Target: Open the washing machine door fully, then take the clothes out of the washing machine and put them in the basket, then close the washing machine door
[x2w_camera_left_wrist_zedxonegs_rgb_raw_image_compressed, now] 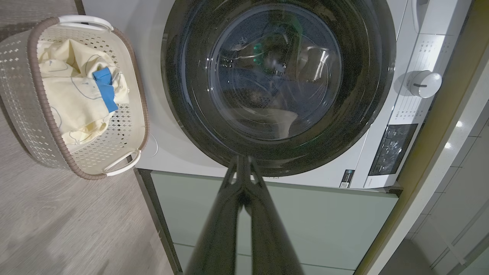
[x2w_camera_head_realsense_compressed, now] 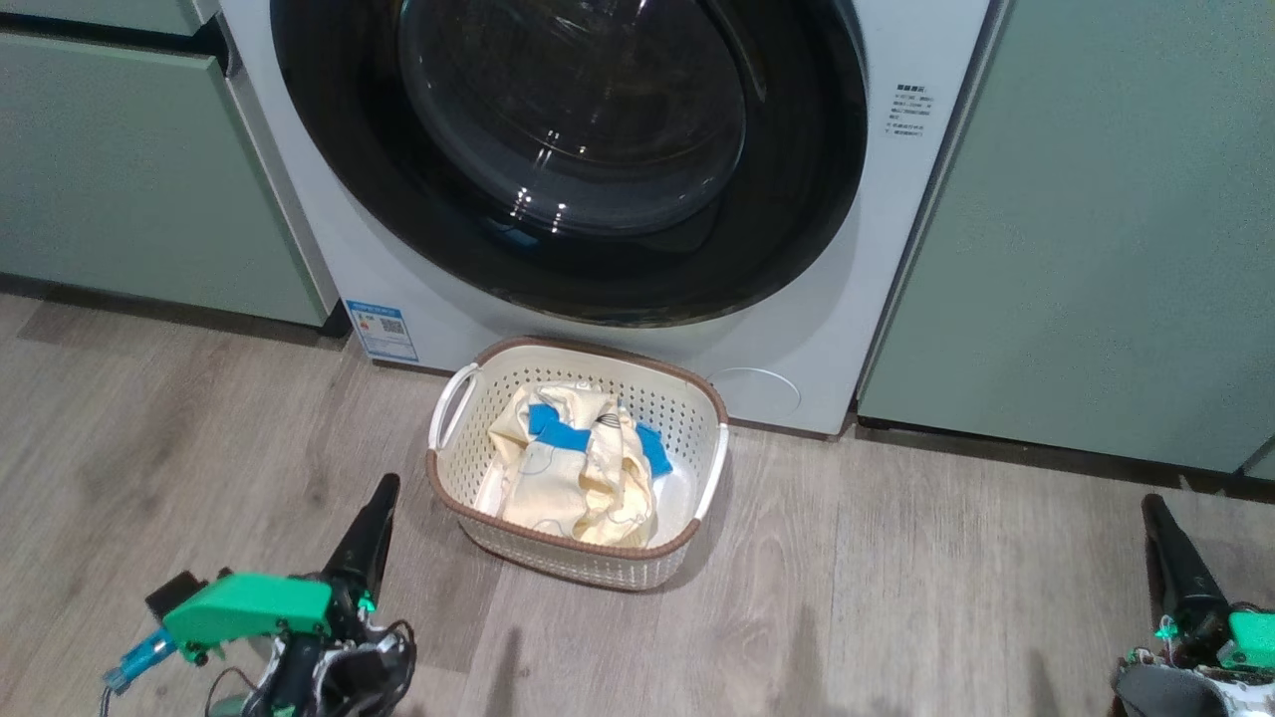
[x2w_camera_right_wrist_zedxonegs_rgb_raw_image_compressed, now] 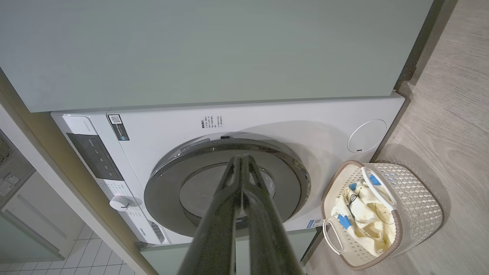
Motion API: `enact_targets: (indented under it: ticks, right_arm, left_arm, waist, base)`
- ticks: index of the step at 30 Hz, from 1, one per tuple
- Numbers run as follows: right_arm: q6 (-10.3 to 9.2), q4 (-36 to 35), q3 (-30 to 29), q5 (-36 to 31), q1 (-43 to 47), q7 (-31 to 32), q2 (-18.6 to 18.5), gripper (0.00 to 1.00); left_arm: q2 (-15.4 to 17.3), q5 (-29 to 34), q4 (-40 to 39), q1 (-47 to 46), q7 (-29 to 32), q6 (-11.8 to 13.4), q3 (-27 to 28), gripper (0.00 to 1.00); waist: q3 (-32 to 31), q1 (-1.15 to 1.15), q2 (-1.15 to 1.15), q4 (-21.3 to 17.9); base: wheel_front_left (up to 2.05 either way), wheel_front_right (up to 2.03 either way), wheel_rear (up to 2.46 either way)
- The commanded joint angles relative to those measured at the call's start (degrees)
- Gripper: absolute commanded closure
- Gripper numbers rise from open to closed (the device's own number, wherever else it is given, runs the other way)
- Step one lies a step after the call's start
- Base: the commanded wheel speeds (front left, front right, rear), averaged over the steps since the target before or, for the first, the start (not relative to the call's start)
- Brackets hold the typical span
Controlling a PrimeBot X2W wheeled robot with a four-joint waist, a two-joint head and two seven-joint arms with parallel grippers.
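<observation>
The washing machine (x2w_camera_head_realsense_compressed: 877, 299) (x2w_camera_left_wrist_zedxonegs_rgb_raw_image_compressed: 160, 114) (x2w_camera_right_wrist_zedxonegs_rgb_raw_image_compressed: 290, 122) stands between pale green cabinets. Its door (x2w_camera_head_realsense_compressed: 568, 149) (x2w_camera_left_wrist_zedxonegs_rgb_raw_image_compressed: 279, 80) (x2w_camera_right_wrist_zedxonegs_rgb_raw_image_compressed: 183, 183), a glossy black ring around a glass bowl, lies flat against the front, closed. On the floor before the machine sits the cream basket (x2w_camera_head_realsense_compressed: 578, 563) (x2w_camera_left_wrist_zedxonegs_rgb_raw_image_compressed: 23, 99) (x2w_camera_right_wrist_zedxonegs_rgb_raw_image_compressed: 420, 214) holding the cream-yellow clothes (x2w_camera_head_realsense_compressed: 583, 468) (x2w_camera_left_wrist_zedxonegs_rgb_raw_image_compressed: 72, 95) (x2w_camera_right_wrist_zedxonegs_rgb_raw_image_compressed: 366, 214) with blue patches. My left gripper (x2w_camera_head_realsense_compressed: 383, 488) (x2w_camera_left_wrist_zedxonegs_rgb_raw_image_compressed: 241, 158) is shut and empty, low at the basket's left. My right gripper (x2w_camera_head_realsense_compressed: 1153, 503) (x2w_camera_right_wrist_zedxonegs_rgb_raw_image_compressed: 241, 157) is shut and empty, far to the basket's right.
Pale green cabinets (x2w_camera_head_realsense_compressed: 1086, 229) (x2w_camera_head_realsense_compressed: 129, 169) flank the machine. The wood floor (x2w_camera_head_realsense_compressed: 896, 597) stretches around the basket. A white dial (x2w_camera_left_wrist_zedxonegs_rgb_raw_image_compressed: 422, 83) and a dark control panel (x2w_camera_left_wrist_zedxonegs_rgb_raw_image_compressed: 393, 149) sit at the machine's top edge. White tiles (x2w_camera_right_wrist_zedxonegs_rgb_raw_image_compressed: 95, 256) lie beyond it.
</observation>
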Motion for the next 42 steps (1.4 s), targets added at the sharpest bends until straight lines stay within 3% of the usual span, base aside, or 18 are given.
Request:
enact_targets:
  ticks: [1,42]
  right_arm:
    - [-0.16,-2.2,0.9,0.4,-3.3,0.3,-1.2,1.0]
    - [-0.16,-2.2,0.9,0.4,-3.3,0.3,-1.2,1.0]
  left_arm:
    - [0.4,-0.3,-2.0,-2.9,0.4,-0.1,2.0,1.0]
    - [0.4,-0.3,-2.0,-2.9,0.4,-0.1,2.0,1.0]
  waist:
    - [0.0,0.0,0.0,0.0]
    - [0.0,0.0,0.0,0.0]
  base:
    - [0.0,0.0,0.0]
    - [0.0,0.0,0.0]
